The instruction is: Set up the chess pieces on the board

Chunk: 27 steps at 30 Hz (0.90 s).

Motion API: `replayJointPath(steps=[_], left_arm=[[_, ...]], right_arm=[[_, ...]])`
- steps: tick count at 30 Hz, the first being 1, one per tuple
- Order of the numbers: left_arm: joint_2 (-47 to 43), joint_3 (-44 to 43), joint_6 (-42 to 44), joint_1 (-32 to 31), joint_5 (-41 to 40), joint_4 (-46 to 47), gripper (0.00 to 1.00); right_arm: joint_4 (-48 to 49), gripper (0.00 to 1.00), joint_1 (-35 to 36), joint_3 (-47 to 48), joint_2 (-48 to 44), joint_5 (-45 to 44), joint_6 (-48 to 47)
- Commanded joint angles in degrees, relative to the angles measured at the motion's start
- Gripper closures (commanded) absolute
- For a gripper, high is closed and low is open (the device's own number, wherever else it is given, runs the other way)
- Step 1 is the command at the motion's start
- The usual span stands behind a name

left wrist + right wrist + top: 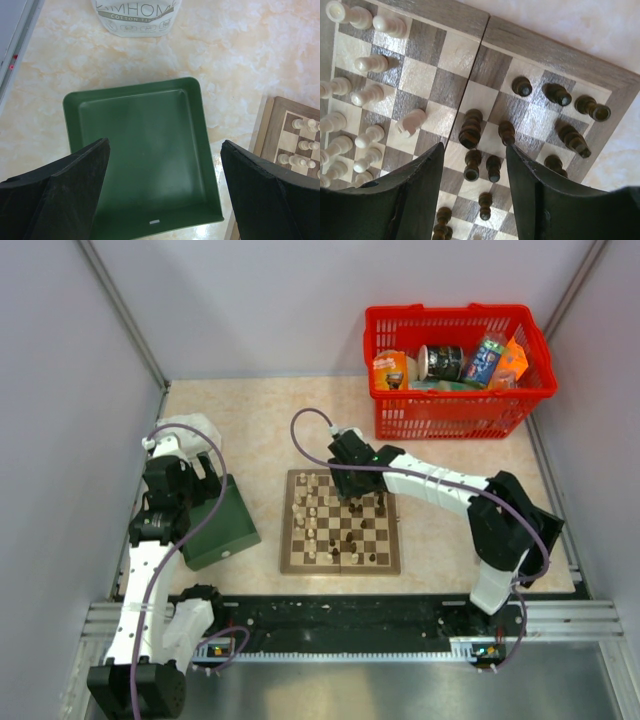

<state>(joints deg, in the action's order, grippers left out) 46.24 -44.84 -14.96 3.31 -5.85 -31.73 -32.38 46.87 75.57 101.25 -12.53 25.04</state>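
Board [340,566] sat mid-frame on the table [250,430] in the top view, just ahead of the arm bases. Chess pieces [310,512] were all on it. In the right-wrist view, cream pieces [370,63] ran down the left, roughly in two files. Dark pieces [557,94] filled the right half, looser, several drifted toward the board's middle. Setup judged partly done, with the dark side the untidy one.

Key relation: right gripper [474,147] hung straight over the dark cluster beside the board's centre fold. Its jaws were partway apart with nothing touching the pads, so it held nothing. Small dark pieces [472,166], two of them, stood on the board within the gap at lower centre of the frame. A tall dark piece [470,129] stood just past the fingertips, toward upper frame. All were upright, long axis pointing up at the camera, so a pick would likely be a straight drop with the jaws closing across the stem. Which piece was the target: can't tell.

Left gripper [165,145] was spread fully wide and empty over the green box [140,125], left of the board. Only the board's corner showed at the right edge of that view, with a white packet [136,17] at top. Right arm was clearly the nearer one. Red basket [455,415] sat upper right, apart from the board.
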Motion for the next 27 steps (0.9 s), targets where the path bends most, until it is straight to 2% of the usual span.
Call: replayJointPath(steps=[1, 9, 20, 25, 27], left_arm=[[-0.8, 0.1, 0.4, 0.0, -0.2, 1.0, 0.02], [-0.6, 0.1, 0.5, 0.0, -0.4, 1.0, 0.02], [-0.4, 0.0, 0.5, 0.0, -0.6, 1.0, 0.02], [-0.4, 0.0, 0.5, -0.1, -0.3, 1.0, 0.02], [-0.4, 0.0, 0.5, 0.0, -0.2, 1.0, 0.02]], right_arm=[[1.6, 0.48, 0.5, 4.1, 1.8, -0.1, -1.4], [2.3, 0.58, 0.5, 4.7, 3.6, 0.8, -1.7], [2.7, 0.60, 0.5, 5.1, 4.4, 0.6, -1.7], [2.7, 0.72, 0.5, 5.2, 4.2, 0.5, -1.8], [2.6, 0.74, 0.5, 5.3, 4.0, 0.5, -1.7]])
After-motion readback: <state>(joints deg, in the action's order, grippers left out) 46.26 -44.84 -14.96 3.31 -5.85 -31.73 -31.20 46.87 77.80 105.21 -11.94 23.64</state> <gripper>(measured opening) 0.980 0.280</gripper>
